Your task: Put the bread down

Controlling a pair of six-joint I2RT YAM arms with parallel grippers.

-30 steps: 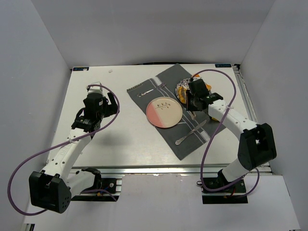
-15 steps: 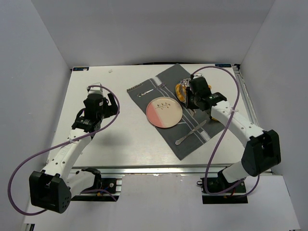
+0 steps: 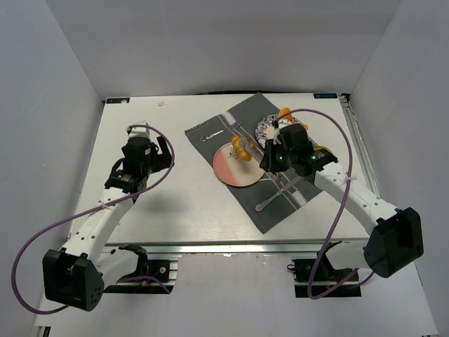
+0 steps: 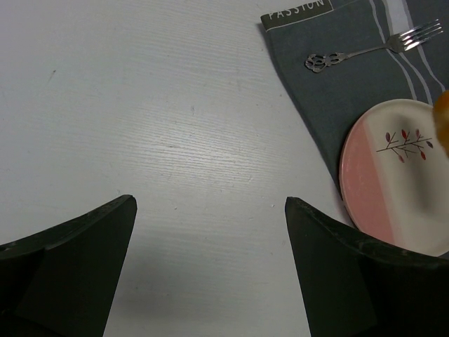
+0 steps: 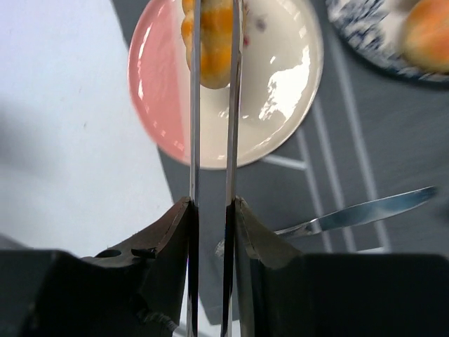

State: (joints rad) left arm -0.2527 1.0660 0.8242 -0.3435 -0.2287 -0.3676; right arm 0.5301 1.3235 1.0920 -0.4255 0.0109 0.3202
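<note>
- Golden-orange knotted bread [image 3: 243, 146] shows in the top external view, pinched between the long thin metal fingers of the right tool [image 3: 247, 147]. It is held over the far edge of the round pink-and-cream plate [image 3: 235, 175].
- That plate lies on a grey striped cloth mat [image 3: 280, 207] on the white table [image 3: 161, 203]. A blue-patterned plate [image 3: 264, 128] sits just beyond it to the right, and a silver knife [image 3: 287, 184] and a silver spoon [image 3: 269, 203] lie on the mat's near right part.
- The left tool [image 3: 167, 152] is well apart to the left, over bare table.
- Left wrist view: the left tool [image 4: 210, 267] has its dark fingers spread wide with nothing between them. A silver fork [image 4: 372, 50] lies on the mat's far part, and the bread [image 4: 442, 112] is an orange blur at the right edge.
- Right wrist view: the right tool [image 5: 213, 21] has its two blades nearly together, clamping the bread [image 5: 212, 67] above the pink-and-cream plate. Whether the bread touches the plate cannot be told.
</note>
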